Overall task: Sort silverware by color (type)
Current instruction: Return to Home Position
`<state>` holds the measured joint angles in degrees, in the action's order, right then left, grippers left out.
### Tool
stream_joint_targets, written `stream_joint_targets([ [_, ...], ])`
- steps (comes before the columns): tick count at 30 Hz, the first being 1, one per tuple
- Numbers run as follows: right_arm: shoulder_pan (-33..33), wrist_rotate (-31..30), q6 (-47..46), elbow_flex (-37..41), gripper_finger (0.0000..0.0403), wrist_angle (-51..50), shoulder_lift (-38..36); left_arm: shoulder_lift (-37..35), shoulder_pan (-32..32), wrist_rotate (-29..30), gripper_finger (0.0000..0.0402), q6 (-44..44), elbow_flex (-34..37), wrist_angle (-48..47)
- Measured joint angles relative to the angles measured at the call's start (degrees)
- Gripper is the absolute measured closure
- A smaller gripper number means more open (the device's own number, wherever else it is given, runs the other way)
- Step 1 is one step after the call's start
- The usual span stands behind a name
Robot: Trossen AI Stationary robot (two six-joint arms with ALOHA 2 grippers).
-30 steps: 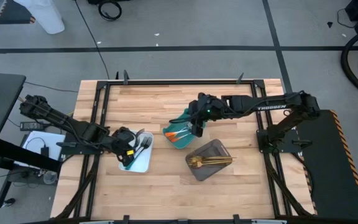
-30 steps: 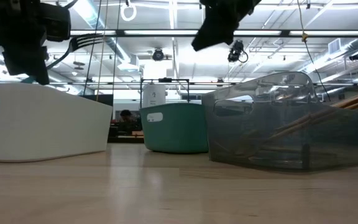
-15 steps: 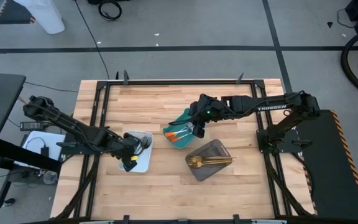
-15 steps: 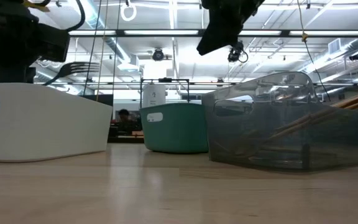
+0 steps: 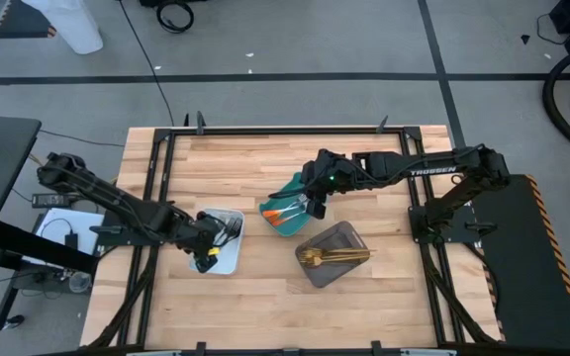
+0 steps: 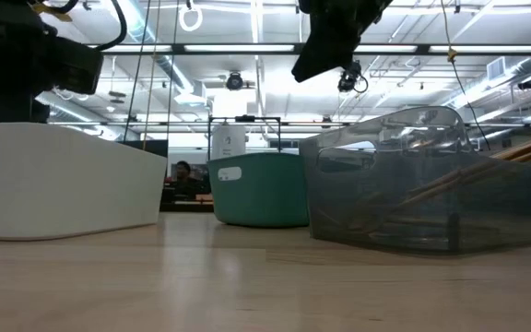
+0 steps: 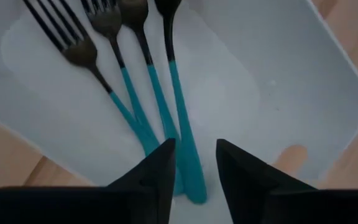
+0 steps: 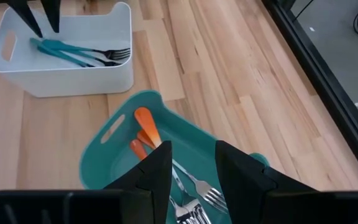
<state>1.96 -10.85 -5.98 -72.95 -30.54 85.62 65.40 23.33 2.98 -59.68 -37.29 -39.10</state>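
Left hand (image 7: 194,146): fingers spread, empty, directly above white bin (image 7: 303,81). Teal-handled silverware (image 7: 178,106) inside, handle ends under hand, heads pointing away. Right hand (image 8: 193,146): spread, empty, over teal bin (image 8: 101,155). I judge straight lift clears.

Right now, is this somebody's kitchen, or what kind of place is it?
Probably a robot lab or workshop, not a kitchen. The left arm and right arm reach over a wooden table, tape lines mark the grey floor, and strip lights line the ceiling.
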Motion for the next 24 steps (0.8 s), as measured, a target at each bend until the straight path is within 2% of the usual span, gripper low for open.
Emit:
stream_joint_targets([
  [5, 0.01, 0.0, 0.14, 0.0, 0.027, 0.22, 0.0, -1.14, -1.1, -0.46, 0.027, 1.81, -4.14, -3.32],
  [8, 0.02, 0.0, 1.32, 0.0, 0.027, 0.55, 0.0, -1.13, -1.16, 1.12, 0.0269, 6.93, -6.94, -2.9],
  [11, 0.17, 0.0, 4.98, 0.0, 0.027, 0.59, 0.02, -1.11, -1.16, 3.12, 0.0269, 15.68, -8.16, -1.61],
  [19, 1.86, 0.02, 6.67, 1.68, 0.0288, 0.04, -0.18, -1.79, -1.16, 14.96, 0.0269, 31.93, -8.31, 6.79],
  [24, 3.05, 0.04, 6.64, 3.7, 0.0305, 0.45, -1.37, -4.16, -1.42, 20.63, 0.0269, 36.81, -8.31, 7.34],
])
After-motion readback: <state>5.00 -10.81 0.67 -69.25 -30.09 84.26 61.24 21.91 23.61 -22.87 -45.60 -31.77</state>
